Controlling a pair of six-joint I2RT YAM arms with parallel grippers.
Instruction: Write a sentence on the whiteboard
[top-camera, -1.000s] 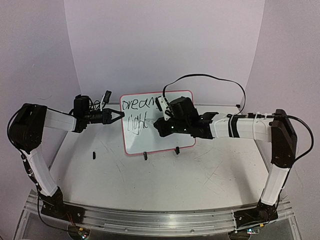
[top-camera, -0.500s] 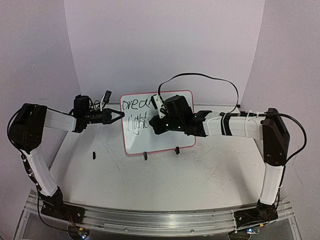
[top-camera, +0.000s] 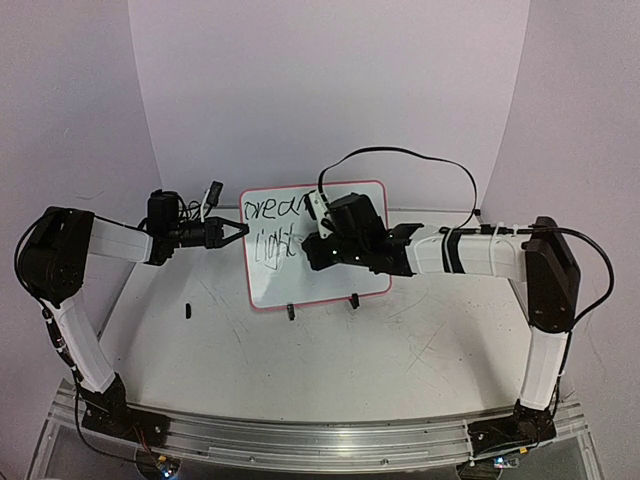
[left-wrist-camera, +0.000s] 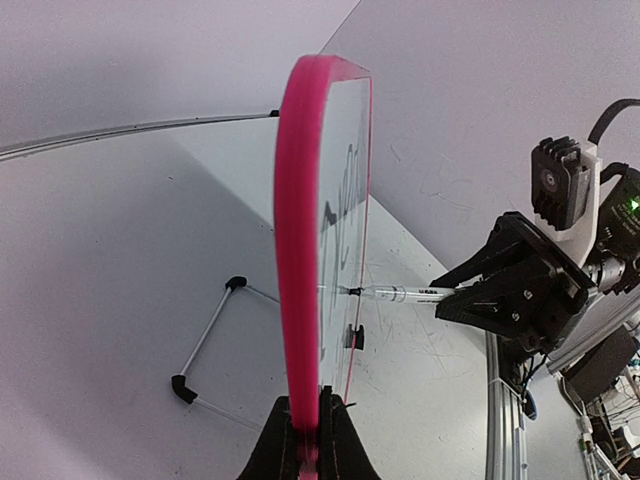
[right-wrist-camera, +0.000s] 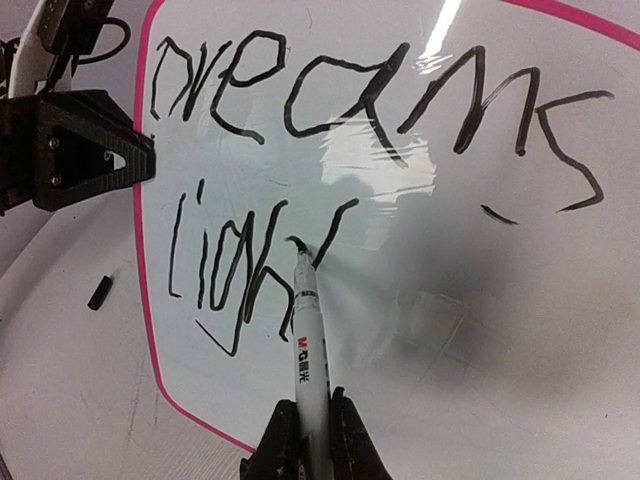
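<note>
The whiteboard (top-camera: 330, 285) with a red-pink frame stands upright at the middle back. My left gripper (top-camera: 238, 231) is shut on its left edge; the left wrist view shows the frame (left-wrist-camera: 300, 250) edge-on between the fingers. My right gripper (top-camera: 318, 246) is shut on a white marker (right-wrist-camera: 308, 350) whose tip touches the board. The sentence (right-wrist-camera: 340, 110) reads "dreams" on the top line and "ligh" with a partial stroke of the following letter below. The marker also shows in the left wrist view (left-wrist-camera: 405, 294).
A small black marker cap (top-camera: 187, 309) lies on the table left of the board. Two black clip feet (top-camera: 291, 311) hold the board's lower edge. A wire stand (left-wrist-camera: 205, 340) props the board from behind. Flat white walls rise behind.
My right arm has shifted slightly left along the board with the marker, near the end of the second line. The left arm has not moved.
</note>
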